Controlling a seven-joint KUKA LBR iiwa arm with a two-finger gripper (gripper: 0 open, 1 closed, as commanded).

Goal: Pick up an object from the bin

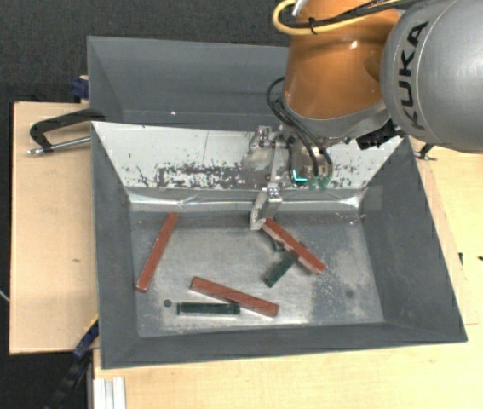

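Observation:
My gripper (260, 218) hangs low at the back of the bin floor, near the middle of the rear wall. Its tip is at the upper left end of a red-brown flat stick (294, 246) that runs diagonally down to the right. I cannot tell whether it touches the stick. A short dark green stick (278, 271) lies partly under that stick's lower end.
A second red-brown stick (157, 251) lies slanted at the left of the floor. A third (234, 296) lies near the front, with a dark green stick (209, 308) beside it. The arm's orange cover hangs over the back right.

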